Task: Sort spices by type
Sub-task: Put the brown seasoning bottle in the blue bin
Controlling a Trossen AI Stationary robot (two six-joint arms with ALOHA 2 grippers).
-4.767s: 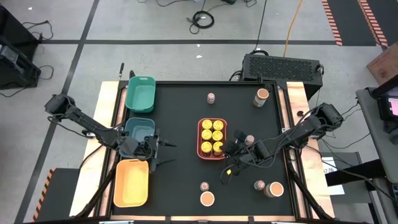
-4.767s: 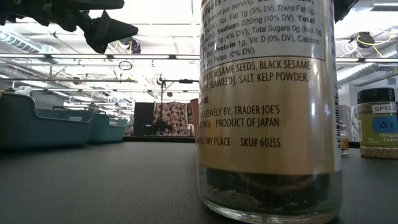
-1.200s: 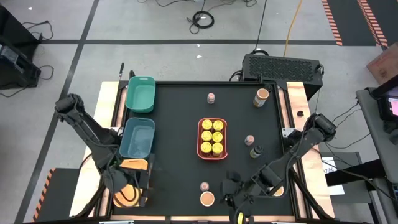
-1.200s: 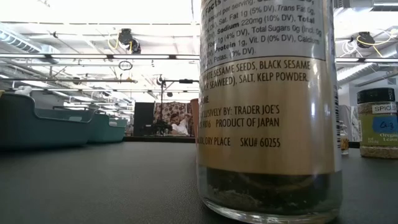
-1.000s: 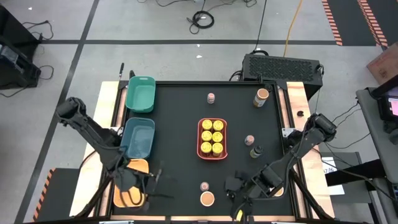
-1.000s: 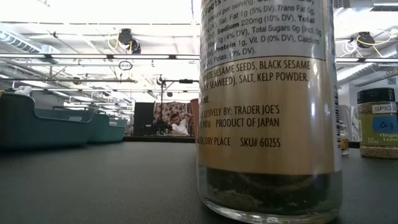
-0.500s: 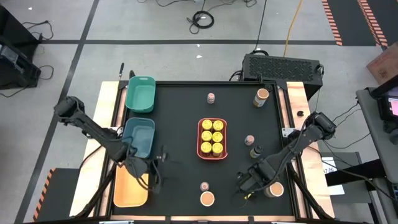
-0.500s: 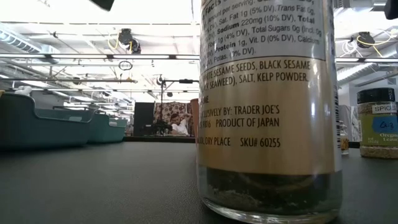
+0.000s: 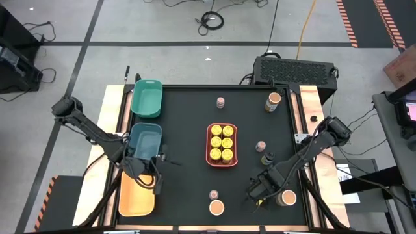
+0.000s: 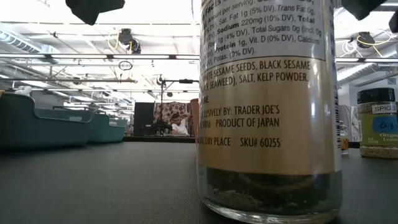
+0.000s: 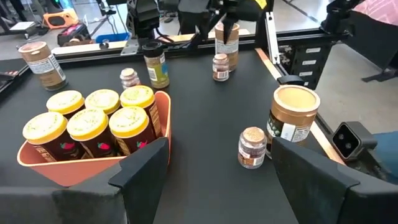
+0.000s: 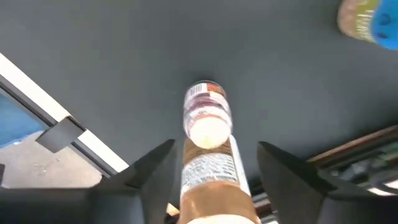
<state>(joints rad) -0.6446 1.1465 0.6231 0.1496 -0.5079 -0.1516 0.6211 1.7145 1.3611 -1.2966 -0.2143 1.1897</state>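
Right pincer [image 9: 259, 193] is hanging over the near right part of the desk [image 9: 188, 169], its fingers spread apart and clamping nothing. In the right wrist view a wide tan-lidded jar [image 12: 211, 177] is showing in the gap between the two fingers, with a small pinkish-lidded jar [image 12: 208, 116] just past it on the dark surface; both are standing upright, long axis vertical, and I cannot tell whether either finger is brushing the wide jar. From above, this tan-lidded jar [image 9: 285, 197] is sitting just beside the right pincer, on the side toward the desk's right edge, so the right arm is far nearer to it than the left. Left pincer [image 9: 155, 170] is waiting, also spread and empty, by the teal tray [image 9: 144, 144]. Six yellow-lidded jars [image 9: 221, 143] are filling the coral tray [image 9: 208, 144] mid-desk.
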